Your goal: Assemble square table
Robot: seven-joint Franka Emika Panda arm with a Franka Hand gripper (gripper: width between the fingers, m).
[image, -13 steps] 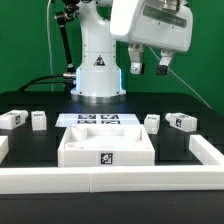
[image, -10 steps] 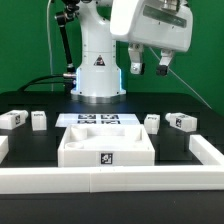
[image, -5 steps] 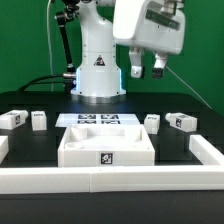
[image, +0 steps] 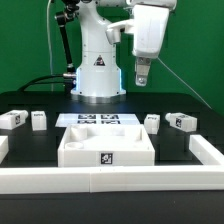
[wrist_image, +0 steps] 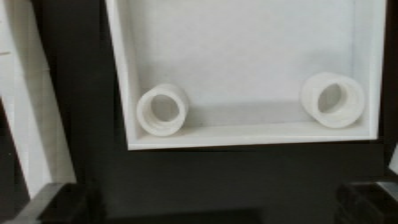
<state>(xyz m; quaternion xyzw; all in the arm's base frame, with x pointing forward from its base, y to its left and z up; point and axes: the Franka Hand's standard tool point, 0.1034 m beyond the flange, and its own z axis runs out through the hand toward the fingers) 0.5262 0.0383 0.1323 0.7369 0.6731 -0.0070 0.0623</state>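
The white square tabletop (image: pixel 105 146) lies tray-side up in the middle of the table, with a tag on its front edge. In the wrist view it (wrist_image: pixel 240 50) shows two round leg sockets (wrist_image: pixel 164 108) along one inner wall. Two white legs (image: pixel 12 119) (image: pixel 38 119) lie at the exterior view's left, and two more (image: pixel 152 122) (image: pixel 181 122) at its right. My gripper (image: pixel 143 75) hangs high above the table, behind the tabletop and right of its middle. It is open and empty. Its dark fingertips (wrist_image: pixel 54 205) stand wide apart at the edges of the wrist view.
The marker board (image: pixel 100 120) lies flat behind the tabletop, in front of the robot base (image: pixel 97 70). A long white rail (image: pixel 110 180) borders the front of the work surface and turns back at both ends. A white strip (wrist_image: pixel 25 90) runs beside the tabletop in the wrist view.
My gripper has turned about its vertical axis and now shows edge-on in the exterior view. It has also shifted a little to that view's left. The parts have not moved.
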